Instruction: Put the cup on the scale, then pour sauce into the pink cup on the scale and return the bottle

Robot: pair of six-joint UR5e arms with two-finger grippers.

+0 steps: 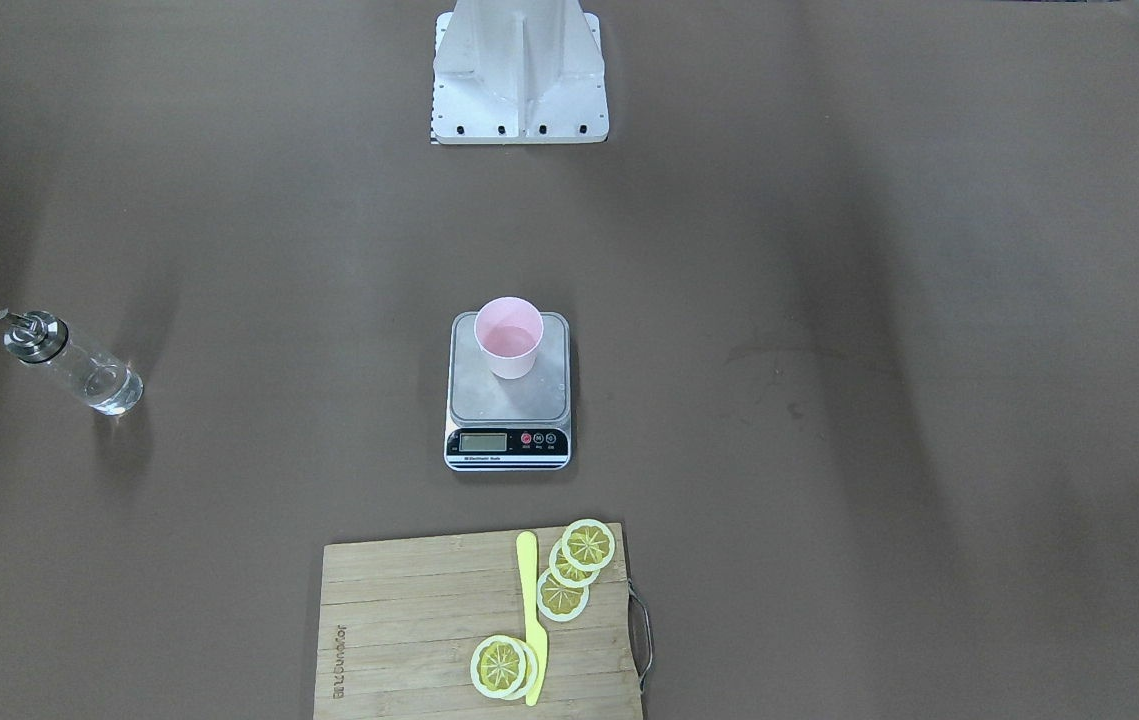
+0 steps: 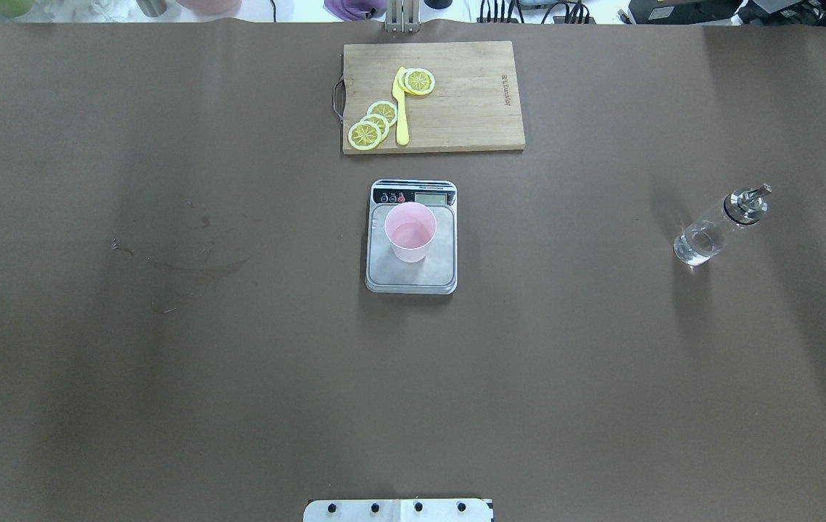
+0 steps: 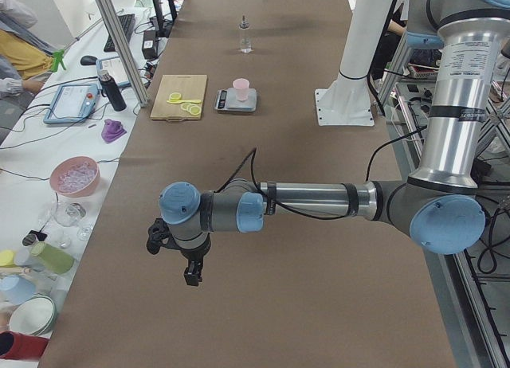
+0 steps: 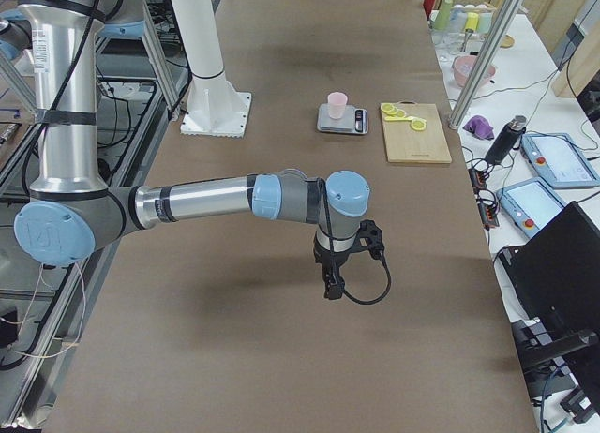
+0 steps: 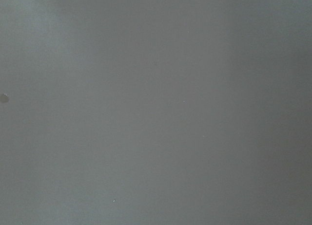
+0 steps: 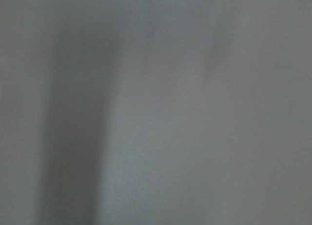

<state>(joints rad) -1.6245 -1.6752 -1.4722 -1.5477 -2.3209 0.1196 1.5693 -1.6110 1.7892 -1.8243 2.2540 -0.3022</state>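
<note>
The pale pink cup [image 1: 508, 337] [image 2: 410, 232] stands upright on the far part of the scale's steel platform [image 1: 489, 398] [image 2: 413, 275] at the table's middle. The clear glass bottle [image 1: 74, 362] [image 2: 719, 226] with metal cap and spout stands alone on the robot's right side, clear sauce in it. Both grippers are far from these things and show only in the side views: the left gripper [image 3: 190, 272] hangs over bare table at its end, and so does the right gripper [image 4: 330, 288]. I cannot tell whether either is open or shut. Both wrist views show only blurred table.
A wooden cutting board [image 1: 409, 620] [image 2: 471, 109] with lemon slices [image 2: 375, 123] and a yellow knife [image 2: 401, 109] lies beyond the scale. The robot's base plate [image 1: 519, 100] stands at the near edge. Bowls, cups and tablets crowd a side table [image 3: 72, 177].
</note>
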